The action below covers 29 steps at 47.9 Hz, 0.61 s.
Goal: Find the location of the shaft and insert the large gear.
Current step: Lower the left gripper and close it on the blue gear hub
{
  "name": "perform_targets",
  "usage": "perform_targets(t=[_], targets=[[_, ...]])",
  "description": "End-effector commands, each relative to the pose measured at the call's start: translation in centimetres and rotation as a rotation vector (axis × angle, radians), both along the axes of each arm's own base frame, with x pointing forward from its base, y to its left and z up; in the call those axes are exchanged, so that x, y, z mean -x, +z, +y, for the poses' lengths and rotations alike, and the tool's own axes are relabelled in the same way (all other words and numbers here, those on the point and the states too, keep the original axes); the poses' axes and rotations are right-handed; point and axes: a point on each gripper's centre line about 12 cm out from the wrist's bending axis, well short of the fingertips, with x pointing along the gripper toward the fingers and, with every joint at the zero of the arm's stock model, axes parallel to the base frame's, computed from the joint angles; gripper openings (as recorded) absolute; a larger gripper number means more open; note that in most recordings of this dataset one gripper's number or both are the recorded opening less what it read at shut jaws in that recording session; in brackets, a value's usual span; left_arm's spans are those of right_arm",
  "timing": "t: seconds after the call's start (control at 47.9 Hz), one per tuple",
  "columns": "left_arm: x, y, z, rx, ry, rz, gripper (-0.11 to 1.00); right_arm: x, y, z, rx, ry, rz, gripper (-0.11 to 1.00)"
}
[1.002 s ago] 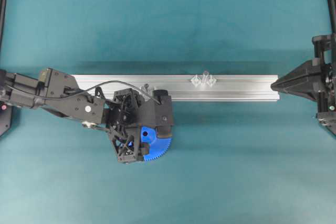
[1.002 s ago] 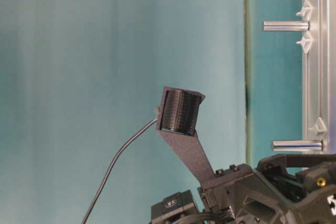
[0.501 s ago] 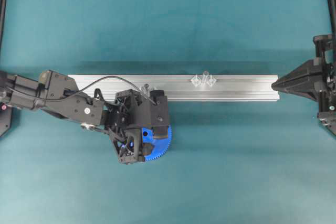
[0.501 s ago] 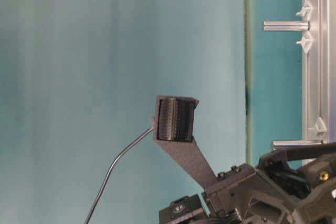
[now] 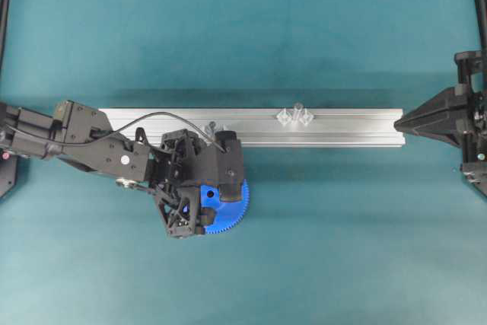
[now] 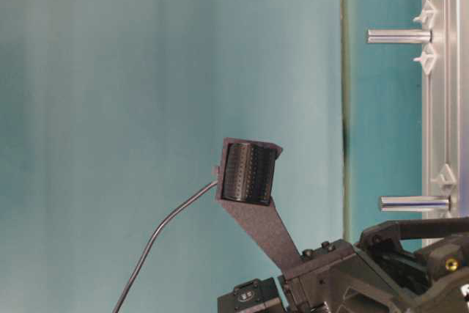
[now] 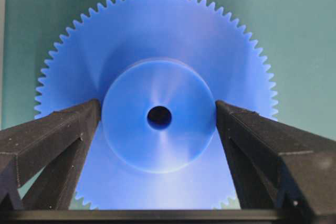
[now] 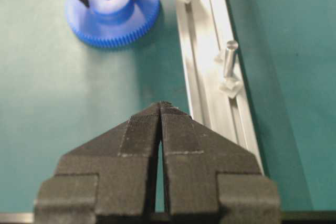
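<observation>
**Blue gear gripped at its hub, not yet carried to the pin**

Blue plastic fills the left wrist view: the large gear [image 7: 157,103] lies flat on the green worktop [image 5: 342,249], and the left pincer [image 7: 157,116] has its two fingers [image 7: 63,135] pressed against both sides of the raised hub. From the right wrist view the gear seems to rest on the surface, so I judge that the grasp is made and the lift comes next.

The shaft [image 5: 297,109] stands upright on the aluminium rail [image 5: 350,127], between its two clear mounts, well apart from the gear and toward the right of the overhead view. A second, similar pin [image 5: 214,125] stands on the rail just beside the left pincer; it is not the target.

The next move calls for raising the gear above the pin top, carrying it along the rail, and putting the small centre hole exactly over the shaft.

The worktop in front of the rail is open. The right pincer [image 8: 160,109] waits fully closed and empty at the rail's end.
</observation>
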Motion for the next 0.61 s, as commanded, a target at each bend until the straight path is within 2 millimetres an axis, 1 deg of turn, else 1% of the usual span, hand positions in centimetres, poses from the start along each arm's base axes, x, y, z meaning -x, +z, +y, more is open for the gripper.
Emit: perform_targets(t=[0.0, 0.397, 0.48, 0.522, 0.584], targets=[[0.06, 0.54, -0.3, 0.005, -0.001, -0.007, 0.94, -0.16, 0.43, -0.04, -0.006, -0.005, -0.017, 0.03], [0.06, -0.08, -0.31, 0.005, 0.003, 0.01, 0.93, -0.16, 0.43, -0.04, -0.006, -0.005, -0.017, 0.03], [0.01, -0.09, -0.3, 0.004, 0.003, 0.01, 0.88, -0.16, 0.43, -0.04, -0.007, -0.006, -0.017, 0.03], [-0.03, -0.05, -0.32, 0.005, 0.004, 0.008, 0.83, -0.16, 0.43, -0.01, -0.008, -0.005, -0.017, 0.03], [-0.06, -0.02, -0.32, 0.005, 0.003, 0.008, 0.72, -0.16, 0.43, -0.04, -0.007, -0.006, -0.017, 0.03]])
